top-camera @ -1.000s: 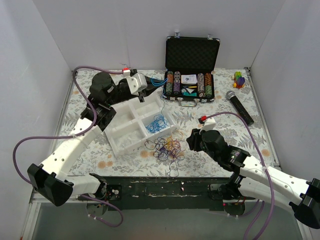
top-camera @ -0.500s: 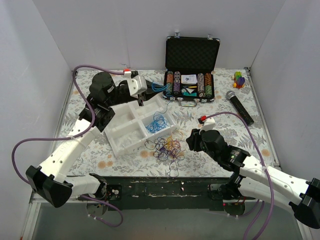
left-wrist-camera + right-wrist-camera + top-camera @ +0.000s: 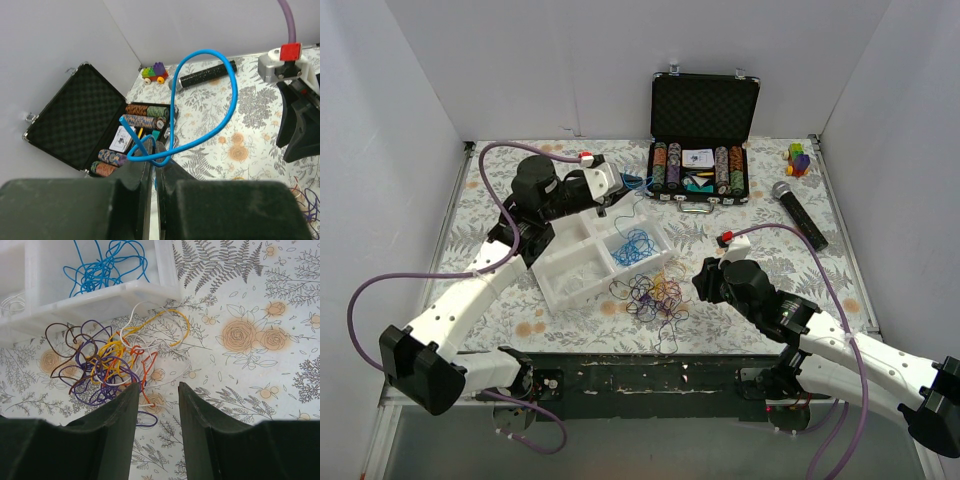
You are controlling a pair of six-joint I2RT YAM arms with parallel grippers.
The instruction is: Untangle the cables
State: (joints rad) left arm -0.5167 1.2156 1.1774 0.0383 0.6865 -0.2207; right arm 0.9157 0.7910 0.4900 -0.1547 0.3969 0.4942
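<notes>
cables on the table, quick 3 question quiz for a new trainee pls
1. True or false: the left gripper is shut on a blue cable.
2. The bundle lying in the white tray is: A blue, B orange, C purple.
3. Is the right gripper, above the tangle, open or shut?
Key: 1 true; 2 A; 3 open.

1 tangle (image 3: 655,295); 1 tray (image 3: 560,276); 1 microphone (image 3: 800,213)
</notes>
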